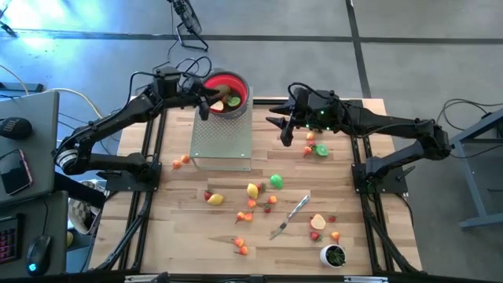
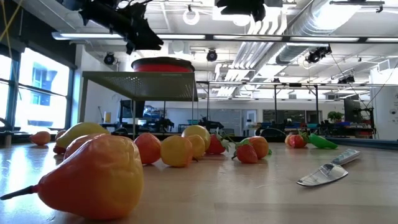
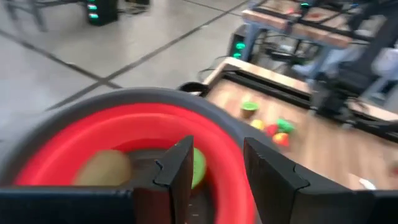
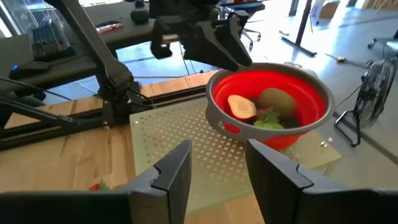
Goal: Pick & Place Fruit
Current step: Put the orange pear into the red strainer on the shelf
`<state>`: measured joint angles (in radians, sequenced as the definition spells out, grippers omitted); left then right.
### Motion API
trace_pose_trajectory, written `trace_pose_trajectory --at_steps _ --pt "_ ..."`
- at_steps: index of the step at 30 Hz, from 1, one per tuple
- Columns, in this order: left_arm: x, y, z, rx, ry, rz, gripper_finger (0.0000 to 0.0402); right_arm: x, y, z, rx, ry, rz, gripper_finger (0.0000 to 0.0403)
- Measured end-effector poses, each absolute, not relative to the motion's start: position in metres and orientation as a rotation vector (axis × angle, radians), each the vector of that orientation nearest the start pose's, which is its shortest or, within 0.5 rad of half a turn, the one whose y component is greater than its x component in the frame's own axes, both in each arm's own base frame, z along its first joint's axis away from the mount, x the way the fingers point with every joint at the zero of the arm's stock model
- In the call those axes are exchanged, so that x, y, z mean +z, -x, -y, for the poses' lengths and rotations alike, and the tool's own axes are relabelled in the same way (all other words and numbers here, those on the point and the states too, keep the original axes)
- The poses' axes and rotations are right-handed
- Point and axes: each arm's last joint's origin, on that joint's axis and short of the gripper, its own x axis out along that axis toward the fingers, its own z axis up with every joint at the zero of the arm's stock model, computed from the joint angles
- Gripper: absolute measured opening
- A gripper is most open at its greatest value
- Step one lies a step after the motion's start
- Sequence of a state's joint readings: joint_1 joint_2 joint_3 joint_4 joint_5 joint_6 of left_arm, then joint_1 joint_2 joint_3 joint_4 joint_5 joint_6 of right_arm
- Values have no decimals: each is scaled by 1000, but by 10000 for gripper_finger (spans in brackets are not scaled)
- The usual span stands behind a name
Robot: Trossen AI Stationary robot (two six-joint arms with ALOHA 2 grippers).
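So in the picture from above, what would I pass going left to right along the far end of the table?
Left gripper, over the rim of the red bowl on its perforated stand → right gripper with nothing between its fingers → small red, orange and green fruit pieces → right arm.

Place: I was driving a rig in an open lab or workshop hall.
Ceiling: in the low view's upper half, I saw exposed ducts (image 2: 311, 28) and strip lights.
Background: desks with monitors (image 2: 149, 113) stood mid-frame behind the table.
Floor: bare concrete (image 1: 314, 39) filled the high view's top.
Desk: a keyboard (image 1: 6, 240) and mouse (image 1: 35, 253) sat lower left.
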<state>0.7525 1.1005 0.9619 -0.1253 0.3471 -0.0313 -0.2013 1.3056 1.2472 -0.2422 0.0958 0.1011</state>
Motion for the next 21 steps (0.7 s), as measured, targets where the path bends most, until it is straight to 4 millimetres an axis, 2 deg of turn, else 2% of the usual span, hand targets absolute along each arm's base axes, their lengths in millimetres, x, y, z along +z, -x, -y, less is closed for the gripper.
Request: trace_pose_trajectory --at_steps 4,9,15,21 --pt "340 -180 -149 366 153 -191 135 370 -284 56 -300 -125 -341 144" --pt "334 -175 -125 356 124 -185 135 364 -284 48 -279 -123 -408 144" --pt "326 -170 -93 327 77 -177 135 363 -287 39 -247 -114 -411 144" --pt "320 -168 -71 305 59 -170 135 363 -287 35 -233 -110 -411 144"
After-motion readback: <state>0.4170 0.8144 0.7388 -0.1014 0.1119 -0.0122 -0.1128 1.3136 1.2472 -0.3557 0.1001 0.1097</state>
